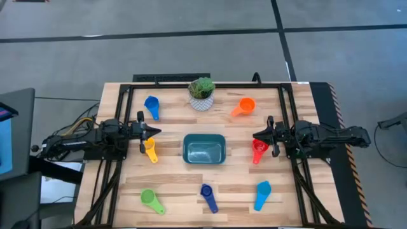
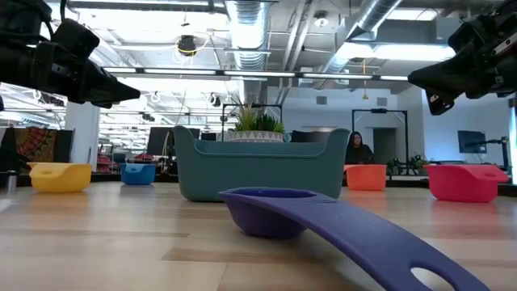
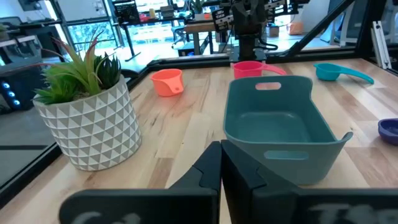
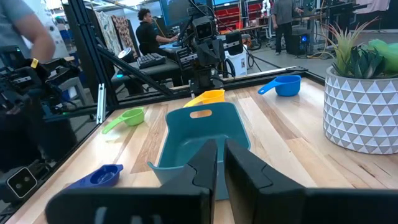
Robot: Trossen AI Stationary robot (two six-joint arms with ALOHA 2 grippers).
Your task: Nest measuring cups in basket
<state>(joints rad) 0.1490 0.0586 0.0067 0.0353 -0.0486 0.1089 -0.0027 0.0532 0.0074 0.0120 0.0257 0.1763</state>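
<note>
High view: the basket [image 1: 204, 149] sits empty at table centre; seven measuring cups ring it, the yellow cup [image 1: 150, 150] to its left beneath the left gripper [image 1: 154, 132], the red cup [image 1: 258, 151] to its right beneath the right gripper [image 1: 257, 135].

Low view: both arms hang clear above the table.

Wrist views: both claws are closed and hold nothing; descending without opening would likely knock a cup aside.

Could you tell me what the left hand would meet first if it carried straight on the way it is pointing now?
Probably the right gripper: the left hand points nearly level towards it, and would pass above the basket's rim.
</note>
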